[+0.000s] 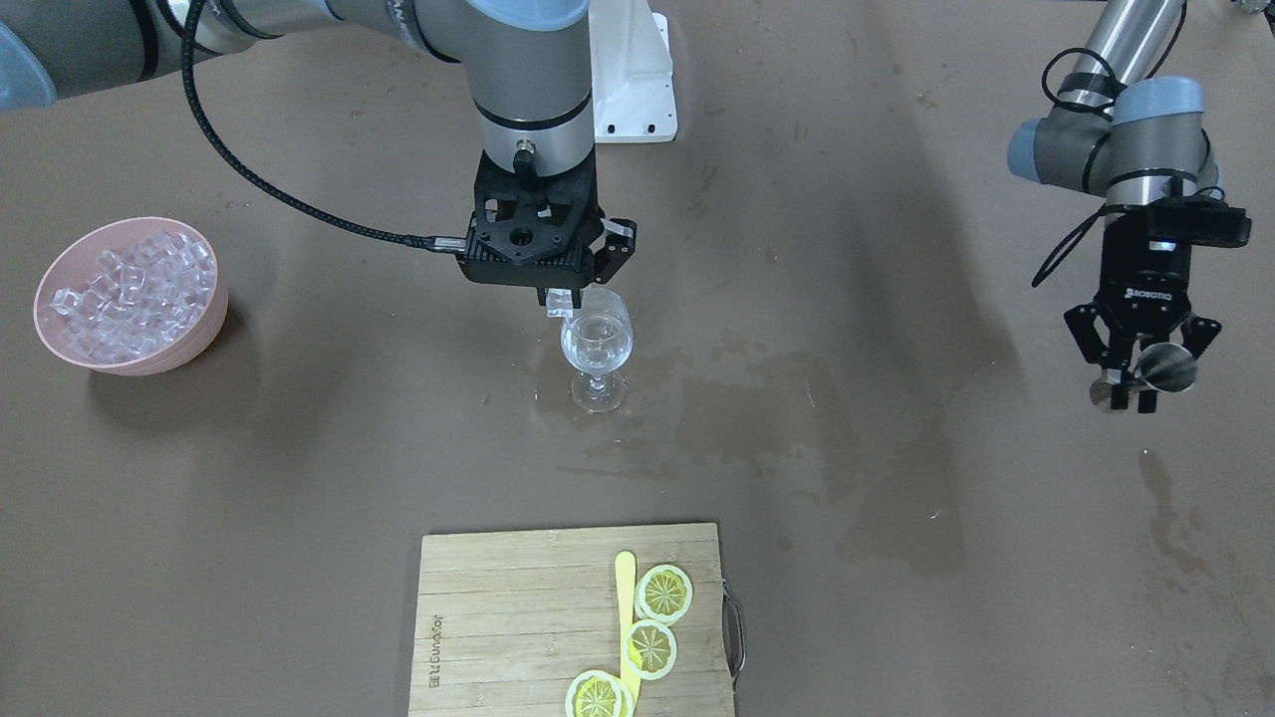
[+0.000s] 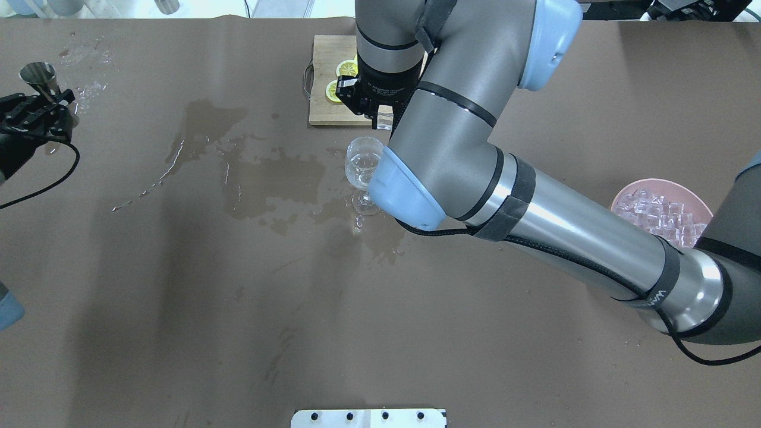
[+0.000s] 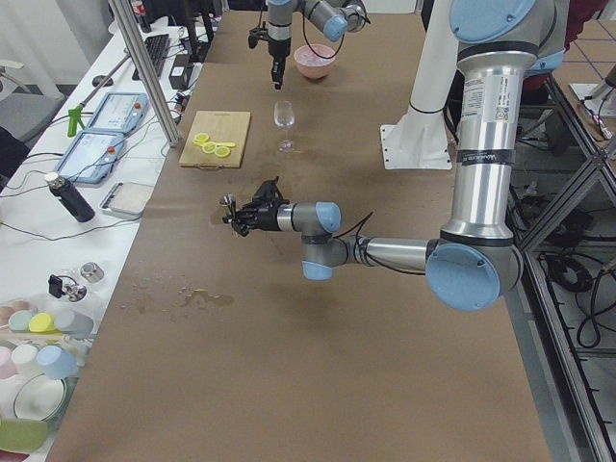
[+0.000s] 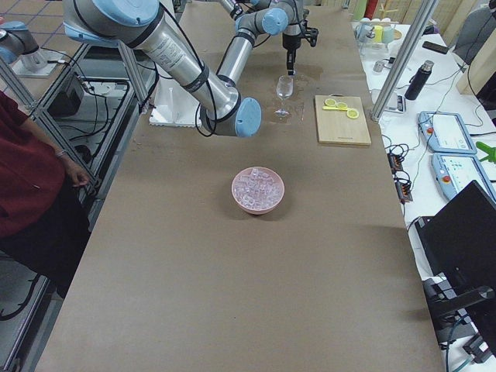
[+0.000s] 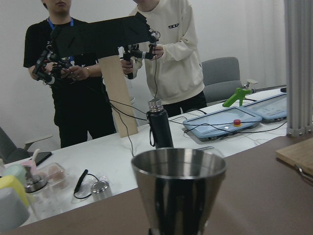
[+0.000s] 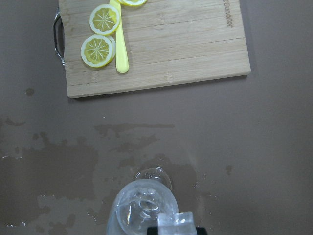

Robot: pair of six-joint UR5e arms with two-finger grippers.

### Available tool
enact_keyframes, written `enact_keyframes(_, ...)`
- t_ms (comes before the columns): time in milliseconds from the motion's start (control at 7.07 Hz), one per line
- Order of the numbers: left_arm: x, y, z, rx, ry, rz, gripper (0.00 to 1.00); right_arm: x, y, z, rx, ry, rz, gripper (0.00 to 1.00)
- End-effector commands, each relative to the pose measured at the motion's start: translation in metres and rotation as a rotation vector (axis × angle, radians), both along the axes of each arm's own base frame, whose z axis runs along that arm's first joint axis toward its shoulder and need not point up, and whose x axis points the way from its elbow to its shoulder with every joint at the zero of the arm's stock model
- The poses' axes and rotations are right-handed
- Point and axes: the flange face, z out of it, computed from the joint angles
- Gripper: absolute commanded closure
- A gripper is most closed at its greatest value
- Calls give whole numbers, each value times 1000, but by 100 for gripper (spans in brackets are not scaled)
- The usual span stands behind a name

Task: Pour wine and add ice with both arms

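Hanging just to one side of the wine glass (image 1: 596,349), the right gripper (image 1: 564,291) has its fingers closed narrowly on a single ice cube (image 6: 177,221), which sits at the glass rim. The glass stands upright on the table (image 1: 299,478) among dark wet stains (image 1: 757,418). Its bowl shows clear contents; liquid and cubes cannot be told apart there. The rest of the ice (image 1: 129,294) fills a pink bowl (image 1: 214,319) well apart from the glass, on the robot's right. The left gripper (image 1: 1134,386) is clamped on a metal measuring cup (image 5: 178,191), held off the table far to the robot's left; its contents cannot be seen. A cutting board (image 1: 498,597) with lemon slices (image 1: 664,593) lies beyond the glass.
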Motion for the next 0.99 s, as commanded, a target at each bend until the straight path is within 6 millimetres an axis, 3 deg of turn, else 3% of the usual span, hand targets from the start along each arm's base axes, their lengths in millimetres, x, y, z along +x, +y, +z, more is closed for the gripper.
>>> enact_keyframes(0, -19, 2, 43, -19, 50, -16, 100, -23, -2, -11, 1, 19, -13, 99)
enact_keyframes(425, -24, 8, 58, -11, 142, -24, 100, -31, -5, -7, 31, -8, -9, 93)
enact_keyframes(708, -23, 11, 83, -35, 138, -23, 100, -30, -5, -1, 20, -6, -2, 91)
enact_keyframes(849, -25, 14, 96, -49, 111, -22, 100, -30, -4, 1, 17, -5, 0, 58)
